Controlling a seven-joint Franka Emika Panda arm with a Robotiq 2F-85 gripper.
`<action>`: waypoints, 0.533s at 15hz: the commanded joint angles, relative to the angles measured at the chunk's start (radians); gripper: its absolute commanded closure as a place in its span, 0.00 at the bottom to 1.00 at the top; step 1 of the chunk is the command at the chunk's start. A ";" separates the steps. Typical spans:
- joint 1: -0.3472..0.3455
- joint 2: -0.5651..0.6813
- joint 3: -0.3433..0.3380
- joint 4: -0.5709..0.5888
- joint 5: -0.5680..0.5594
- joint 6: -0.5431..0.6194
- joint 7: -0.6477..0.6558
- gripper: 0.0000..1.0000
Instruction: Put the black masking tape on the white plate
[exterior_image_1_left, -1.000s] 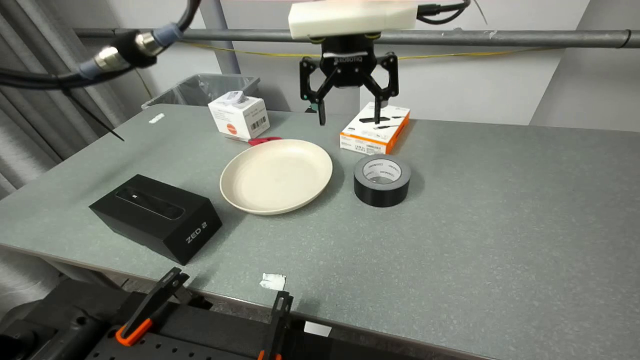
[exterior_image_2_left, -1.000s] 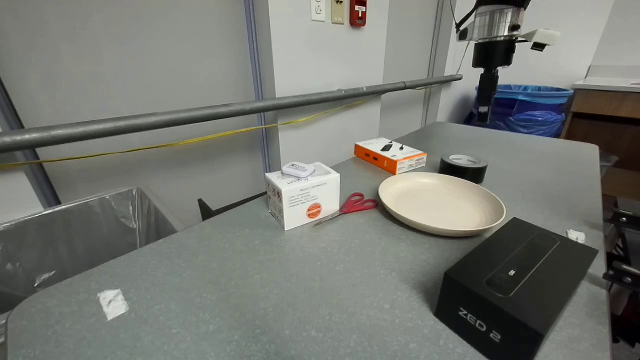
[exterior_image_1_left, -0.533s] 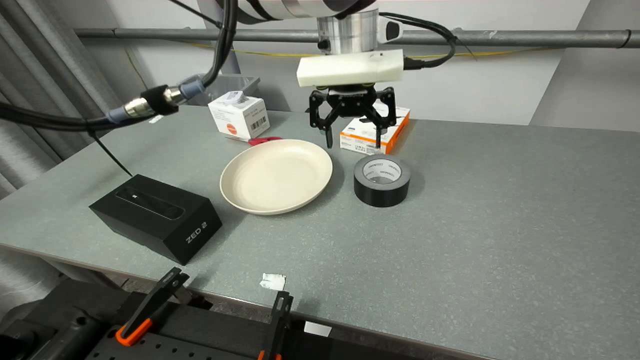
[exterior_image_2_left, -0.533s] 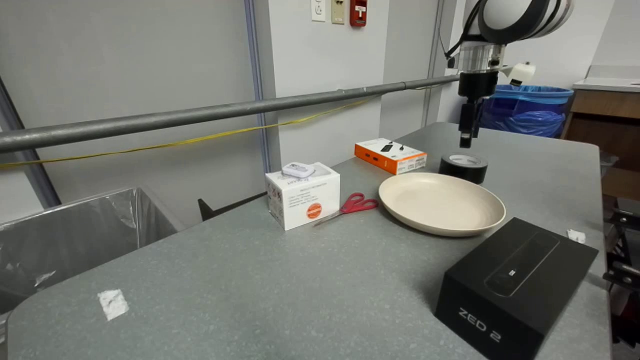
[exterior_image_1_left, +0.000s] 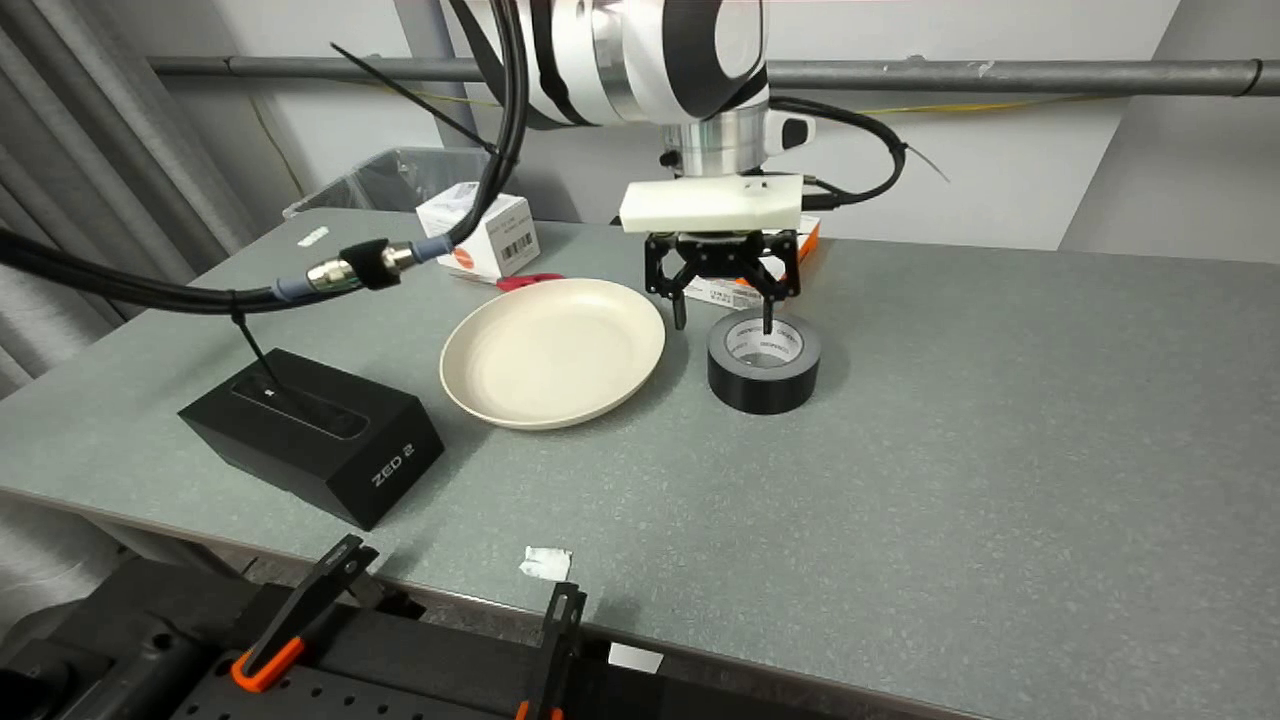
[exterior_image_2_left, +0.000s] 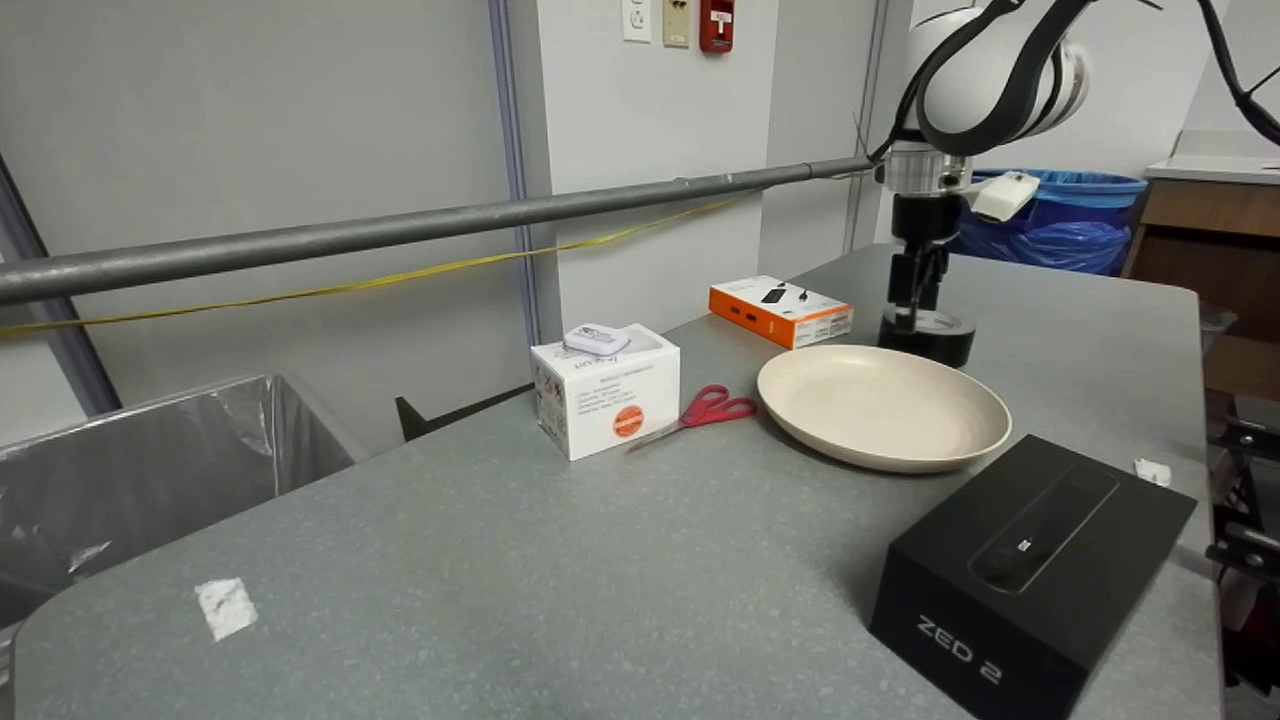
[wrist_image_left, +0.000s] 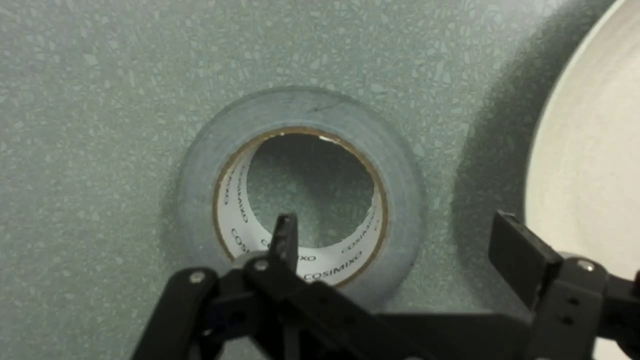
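Note:
The black masking tape (exterior_image_1_left: 762, 391) lies flat on the table beside the white plate (exterior_image_1_left: 553, 352). Both also show in an exterior view, the tape (exterior_image_2_left: 948, 350) behind the plate (exterior_image_2_left: 885, 408). My gripper (exterior_image_1_left: 724, 325) points down, open and empty, low over the tape and the gap towards the plate. In the wrist view the gripper (wrist_image_left: 395, 222) has one fingertip over the hole of the tape (wrist_image_left: 300, 107). The other fingertip is beside the rim of the plate (wrist_image_left: 590, 150), outside the ring. I cannot tell whether the first fingertip is inside the hole.
A white-and-orange box (exterior_image_2_left: 780, 312) stands behind the tape. A black ZED 2 box (exterior_image_1_left: 310, 435) lies in front of the plate. Red scissors (exterior_image_2_left: 715, 406) and a white box (exterior_image_2_left: 607, 392) are beyond the plate. The arm's cable (exterior_image_1_left: 370, 265) hangs above the black box.
My gripper has come down from well above the table to just over the tape, shifting slightly towards the wall. It stays open. The tape and plate have not moved.

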 joint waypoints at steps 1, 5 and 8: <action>-0.026 0.075 0.020 0.074 0.000 -0.001 0.042 0.00; -0.029 0.116 0.017 0.109 -0.004 -0.001 0.063 0.32; -0.031 0.136 0.018 0.131 -0.002 -0.009 0.073 0.58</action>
